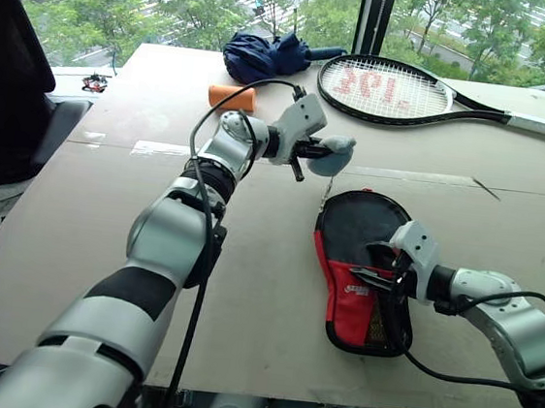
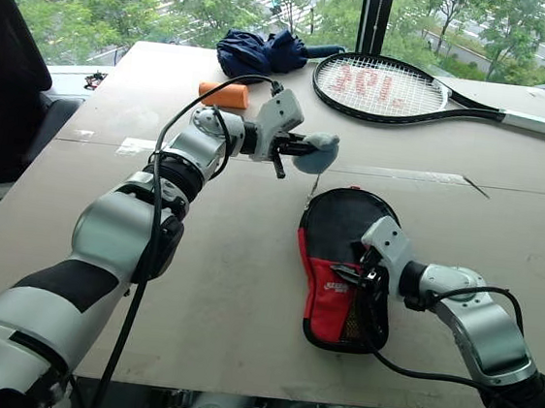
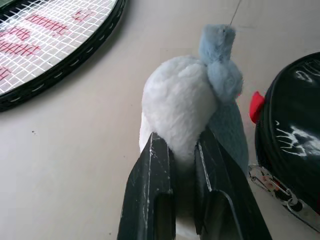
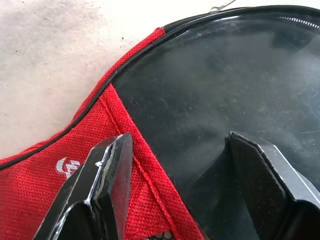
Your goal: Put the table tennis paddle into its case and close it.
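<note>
- Plush, grey-blue: the fish charm (image 3: 187,107) is pinched in the left gripper (image 1: 304,151), held above the table past the case's round end.
- The right gripper (image 4: 175,165), jaws spread, presses on the case (image 1: 363,272), which lies flat near the table's front edge.
- The charm's thin cord could snap or slip if tugged sideways.
- Pale board table (image 1: 151,250) by a window; a tennis racket (image 1: 401,91) lies at the back.

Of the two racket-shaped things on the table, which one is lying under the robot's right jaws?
The black and red case, near the table's front edge. The right gripper rests open across its red and clear parts. The strung tennis racket lies far back by the window.
</note>
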You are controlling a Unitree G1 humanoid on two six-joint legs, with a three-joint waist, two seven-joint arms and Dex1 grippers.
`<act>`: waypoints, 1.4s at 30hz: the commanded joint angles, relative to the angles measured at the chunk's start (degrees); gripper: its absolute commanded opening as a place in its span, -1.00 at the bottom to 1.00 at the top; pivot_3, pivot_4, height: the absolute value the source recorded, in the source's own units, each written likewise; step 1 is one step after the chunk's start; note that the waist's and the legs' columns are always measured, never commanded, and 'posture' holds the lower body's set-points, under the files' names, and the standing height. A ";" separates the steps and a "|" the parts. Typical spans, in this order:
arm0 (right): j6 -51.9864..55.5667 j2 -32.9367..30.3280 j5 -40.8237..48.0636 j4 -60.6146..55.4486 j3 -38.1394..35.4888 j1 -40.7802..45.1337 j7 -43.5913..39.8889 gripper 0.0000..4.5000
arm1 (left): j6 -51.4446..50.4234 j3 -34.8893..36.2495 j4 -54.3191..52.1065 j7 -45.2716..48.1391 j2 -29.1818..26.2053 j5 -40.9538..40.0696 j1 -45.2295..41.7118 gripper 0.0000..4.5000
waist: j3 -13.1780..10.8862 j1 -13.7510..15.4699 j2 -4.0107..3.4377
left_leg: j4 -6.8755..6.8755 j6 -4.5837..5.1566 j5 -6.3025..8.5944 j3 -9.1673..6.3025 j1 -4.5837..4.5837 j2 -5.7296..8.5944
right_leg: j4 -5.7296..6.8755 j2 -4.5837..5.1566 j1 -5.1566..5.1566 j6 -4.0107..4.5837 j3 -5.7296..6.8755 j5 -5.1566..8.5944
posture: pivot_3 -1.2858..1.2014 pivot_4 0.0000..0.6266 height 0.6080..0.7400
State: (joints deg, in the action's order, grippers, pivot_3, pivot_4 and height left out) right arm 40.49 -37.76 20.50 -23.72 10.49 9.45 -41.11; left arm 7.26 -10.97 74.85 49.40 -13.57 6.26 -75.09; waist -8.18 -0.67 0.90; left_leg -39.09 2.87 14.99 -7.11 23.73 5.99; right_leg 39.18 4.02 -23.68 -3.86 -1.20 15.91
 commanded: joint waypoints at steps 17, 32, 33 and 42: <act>5.17 1.25 -1.55 -0.04 3.22 -3.73 1.81 0.36 | 0.82 -2.17 3.85 -30.63 23.34 13.11 -11.64 -1.00 | 0.05 0.84 0.15 | -0.15 -0.01 0.00 0.08 0.00 0.15 | 0.46 0.10 -0.13 -0.02 -0.13 0.01 | 0.03 -0.52 0.74; 5.40 2.49 -1.57 -0.29 3.02 -4.33 2.73 0.36 | 7.73 7.51 2.13 -3.98 32.20 2.40 -8.26 -1.00 | 0.07 1.17 0.13 | -0.14 -0.02 -0.01 0.13 -0.04 0.17 | 0.47 0.09 -0.14 -0.02 -0.04 0.01 | 0.03 -0.52 0.74; 5.31 2.57 -1.62 -0.24 3.07 -4.41 2.77 0.36 | 7.55 8.49 1.92 -0.68 32.52 0.93 -8.21 -1.00 | 0.07 1.18 0.13 | -0.14 -0.02 -0.01 0.13 -0.04 0.17 | 0.47 0.09 -0.14 -0.02 -0.04 0.01 | 0.03 -0.52 0.74; 4.71 3.36 -2.14 0.90 3.20 -3.78 2.69 0.36 | 5.80 9.39 -0.03 24.48 34.24 -4.91 -5.83 -1.00 | 0.07 1.04 0.12 | -0.15 -0.01 -0.01 0.12 -0.04 0.17 | 0.47 0.08 -0.14 -0.02 0.05 0.01 | 0.03 -0.52 0.74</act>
State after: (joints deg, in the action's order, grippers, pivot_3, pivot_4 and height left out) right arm 42.20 -34.84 18.45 -26.83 10.41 7.37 -38.18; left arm 11.87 -1.74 78.74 67.36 10.64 4.18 -81.78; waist -8.10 0.37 1.02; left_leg -39.23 2.86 14.98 -6.99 23.69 6.17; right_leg 39.65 4.10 -23.82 -3.88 -1.15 15.93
